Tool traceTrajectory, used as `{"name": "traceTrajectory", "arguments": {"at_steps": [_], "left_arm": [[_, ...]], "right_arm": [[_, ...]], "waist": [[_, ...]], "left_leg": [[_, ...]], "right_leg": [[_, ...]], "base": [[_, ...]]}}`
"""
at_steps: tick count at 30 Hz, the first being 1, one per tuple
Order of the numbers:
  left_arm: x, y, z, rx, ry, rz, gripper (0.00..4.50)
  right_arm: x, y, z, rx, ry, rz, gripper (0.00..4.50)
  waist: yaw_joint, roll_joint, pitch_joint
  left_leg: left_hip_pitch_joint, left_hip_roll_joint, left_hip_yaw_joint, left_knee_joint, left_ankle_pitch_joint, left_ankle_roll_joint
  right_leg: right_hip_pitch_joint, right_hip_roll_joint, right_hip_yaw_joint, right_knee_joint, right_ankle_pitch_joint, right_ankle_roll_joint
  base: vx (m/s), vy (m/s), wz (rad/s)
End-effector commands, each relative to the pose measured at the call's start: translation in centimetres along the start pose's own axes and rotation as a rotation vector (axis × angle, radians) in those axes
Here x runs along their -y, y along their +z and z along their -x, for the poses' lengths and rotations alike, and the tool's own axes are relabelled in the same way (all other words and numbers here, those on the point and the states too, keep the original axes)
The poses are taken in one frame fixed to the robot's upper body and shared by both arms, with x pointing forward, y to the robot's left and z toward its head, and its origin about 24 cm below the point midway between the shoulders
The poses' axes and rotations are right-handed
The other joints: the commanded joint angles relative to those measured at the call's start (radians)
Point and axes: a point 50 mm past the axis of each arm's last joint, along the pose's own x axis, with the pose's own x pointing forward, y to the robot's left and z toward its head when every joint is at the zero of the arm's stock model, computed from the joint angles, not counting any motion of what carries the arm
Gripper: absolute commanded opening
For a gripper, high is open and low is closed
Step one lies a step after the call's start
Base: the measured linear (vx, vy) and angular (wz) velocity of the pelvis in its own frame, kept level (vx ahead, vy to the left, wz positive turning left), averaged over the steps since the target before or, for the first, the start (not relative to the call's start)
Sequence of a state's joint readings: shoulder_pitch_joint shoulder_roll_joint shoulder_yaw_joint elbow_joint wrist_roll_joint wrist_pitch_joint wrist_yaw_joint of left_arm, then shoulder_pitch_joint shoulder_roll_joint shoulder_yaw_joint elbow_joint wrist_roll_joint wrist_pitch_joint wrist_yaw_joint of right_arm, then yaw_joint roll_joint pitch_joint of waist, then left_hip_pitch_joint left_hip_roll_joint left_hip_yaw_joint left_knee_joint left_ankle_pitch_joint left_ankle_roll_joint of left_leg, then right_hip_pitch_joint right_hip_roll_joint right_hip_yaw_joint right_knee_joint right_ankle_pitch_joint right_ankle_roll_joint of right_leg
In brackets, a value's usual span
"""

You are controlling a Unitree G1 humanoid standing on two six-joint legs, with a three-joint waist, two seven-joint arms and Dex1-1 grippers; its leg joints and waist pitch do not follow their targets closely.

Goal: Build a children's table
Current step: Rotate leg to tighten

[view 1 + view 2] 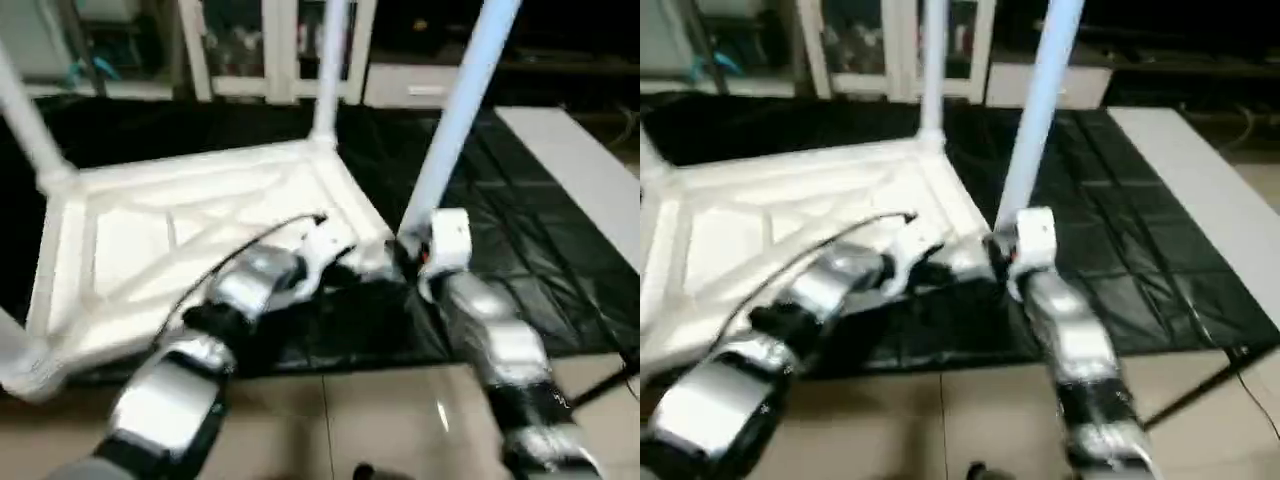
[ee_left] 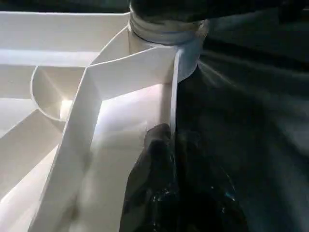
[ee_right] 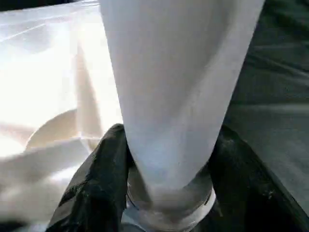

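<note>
On the black mat (image 1: 520, 250), seen from the left eye, the white table top (image 1: 190, 250) lies upside down, its X-shaped ribs facing up inside a raised rim. White tube legs stand up from its corners: a far leg (image 1: 330, 70) rises nearly straight, another leg (image 1: 25, 115) stands at the robot's far left, and the near-right leg (image 1: 460, 110) leans slightly toward the robot's right as it climbs. The mat covers a work table on a pale tiled floor (image 1: 380, 410), with white cabinets along the back of the room. The top's long axis runs left to right across the robot's front.

From the right eye, the right gripper (image 1: 1002, 258) sits at the foot of the near-right leg, and the left gripper (image 1: 940, 262) rests at the top's near edge beside it.

Through the left wrist camera, the left gripper's black fingers (image 2: 154, 159) are closed on the thin rim wall just below the corner socket (image 2: 164, 36).

Through the right wrist camera, the right gripper's two fingers (image 3: 104, 174) straddle the leg's base, pressed to either side of it where it enters the socket.
</note>
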State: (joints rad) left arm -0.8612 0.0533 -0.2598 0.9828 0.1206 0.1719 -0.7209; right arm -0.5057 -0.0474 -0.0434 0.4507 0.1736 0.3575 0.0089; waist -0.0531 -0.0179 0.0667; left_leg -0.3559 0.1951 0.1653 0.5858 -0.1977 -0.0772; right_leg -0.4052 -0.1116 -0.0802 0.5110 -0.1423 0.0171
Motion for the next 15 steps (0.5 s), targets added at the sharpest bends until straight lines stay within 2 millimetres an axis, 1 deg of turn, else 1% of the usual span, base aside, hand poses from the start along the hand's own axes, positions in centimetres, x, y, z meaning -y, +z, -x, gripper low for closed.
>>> {"name": "traceTrajectory", "arguments": {"at_steps": [1,3,4,5,6,7,9,10,11,12,13,14,15], "left_arm": [[-1.1,0.2,0.0,0.008,0.166,0.04,0.0],[-1.1,0.3,0.0,0.009,0.175,0.039,0.0],[-1.1,0.3,-0.1,0.008,0.179,0.04,0.0],[-1.1,0.2,-0.1,0.007,0.182,0.034,0.0],[-1.1,0.2,-0.1,0.007,0.182,0.034,0.0],[-1.3,0.1,0.0,0.005,0.186,0.029,0.0],[-1.4,-0.1,0.2,0.0,0.185,0.015,0.0],[-1.4,-0.3,0.3,-0.003,0.174,0.011,0.0],[-1.4,-0.4,0.3,-0.005,0.166,0.009,0.0],[-1.4,-0.4,0.3,-0.003,0.158,0.002,0.0],[-1.4,-0.6,0.4,-0.005,0.136,-0.009,0.0],[-1.4,-0.6,0.5,-0.005,0.132,-0.011,0.0],[-1.4,-0.7,0.5,-0.004,0.123,-0.015,0.0]], "right_arm": [[0.4,-3.4,-0.4,-0.142,-0.143,-0.105,2.02],[0.3,-3.3,-0.6,-0.136,-0.16,-0.119,2.02],[0.2,-2.9,-0.9,-0.108,-0.169,-0.135,2.02],[0.1,-2.8,-1.1,-0.097,-0.152,-0.152,2.02],[0.1,-2.8,-1.1,-0.097,-0.152,-0.152,2.02],[-0.3,-2.4,-1.2,-0.074,-0.101,-0.159,2.02],[-0.5,-1.8,-1.3,-0.041,-0.032,-0.112,2.02],[-0.6,-1.5,-1.2,-0.017,0.014,-0.1,2.02],[-0.7,-1.3,-1.1,-0.003,0.04,-0.094,2.02],[-0.5,-1.1,-1.0,0.016,0.054,-0.093,2.58],[-0.2,-0.6,-0.7,0.046,0.081,-0.07,2.72],[-0.2,-0.6,-0.6,0.05,0.085,-0.064,2.72],[-0.1,-0.4,-0.5,0.057,0.095,-0.053,2.78]], "waist": [[-0.019,0.002,-0.04],[-0.022,0.01,-0.038],[-0.031,0.008,-0.036],[-0.033,0.005,-0.036],[-0.036,0.004,-0.037],[-0.037,0.0,-0.038],[-0.035,0.001,-0.039],[-0.031,0.0,-0.04],[-0.03,-0.001,-0.041],[-0.027,-0.002,-0.041],[-0.024,-0.005,-0.041],[-0.018,-0.007,-0.042],[-0.018,-0.007,-0.042]], "left_leg": [[0.021,0.014,-0.021,-0.093,-0.58,0.006],[0.017,0.017,-0.025,-0.098,-0.586,0.006],[0.014,0.017,-0.026,-0.101,-0.613,0.003],[0.017,0.016,-0.025,-0.1,-0.617,0.003],[0.019,0.013,-0.024,-0.097,-0.61,0.007],[0.012,0.014,-0.024,-0.098,-0.596,0.012],[0.008,0.015,-0.024,-0.099,-0.579,0.013],[0.004,0.016,-0.021,-0.099,-0.554,0.017],[0.003,0.017,-0.02,-0.099,-0.545,0.018],[0.002,0.017,-0.017,-0.098,-0.529,0.023],[0.001,0.016,-0.013,-0.098,-0.513,0.029],[0.001,0.016,-0.01,-0.096,-0.499,0.04],[0.001,0.016,-0.01,-0.096,-0.499,0.04]], "right_leg": [[0.023,-0.021,-0.019,-0.084,-0.603,-0.094],[0.03,-0.025,-0.026,-0.082,-0.583,-0.095],[0.029,-0.027,-0.03,-0.081,-0.567,-0.096],[0.027,-0.028,-0.03,-0.084,-0.569,-0.097],[0.025,-0.032,-0.029,-0.084,-0.573,-0.102],[0.028,-0.035,-0.026,-0.081,-0.573,-0.107],[0.031,-0.038,-0.023,-0.078,-0.567,-0.111],[0.03,-0.039,-0.016,-0.072,-0.541,-0.127],[0.03,-0.039,-0.014,-0.07,-0.53,-0.134],[0.028,-0.039,-0.008,-0.067,-0.511,-0.147],[0.026,-0.038,-0.004,-0.065,-0.503,-0.157],[0.027,-0.037,0.0,-0.062,-0.498,-0.159],[0.027,-0.037,0.0,-0.062,-0.498,-0.159]], "base": [[0.0,0.0,0.0],[0.0,0.0,0.0],[0.0,0.0,0.0],[0.0,0.0,0.0],[0.0,0.0,0.0],[0.0,0.0,0.0],[0.0,0.0,0.0],[0.0,0.0,0.0],[0.0,0.0,0.0],[0.0,0.0,0.0],[0.0,0.0,0.0],[0.0,0.0,0.0],[0.0,0.0,0.0]]}}
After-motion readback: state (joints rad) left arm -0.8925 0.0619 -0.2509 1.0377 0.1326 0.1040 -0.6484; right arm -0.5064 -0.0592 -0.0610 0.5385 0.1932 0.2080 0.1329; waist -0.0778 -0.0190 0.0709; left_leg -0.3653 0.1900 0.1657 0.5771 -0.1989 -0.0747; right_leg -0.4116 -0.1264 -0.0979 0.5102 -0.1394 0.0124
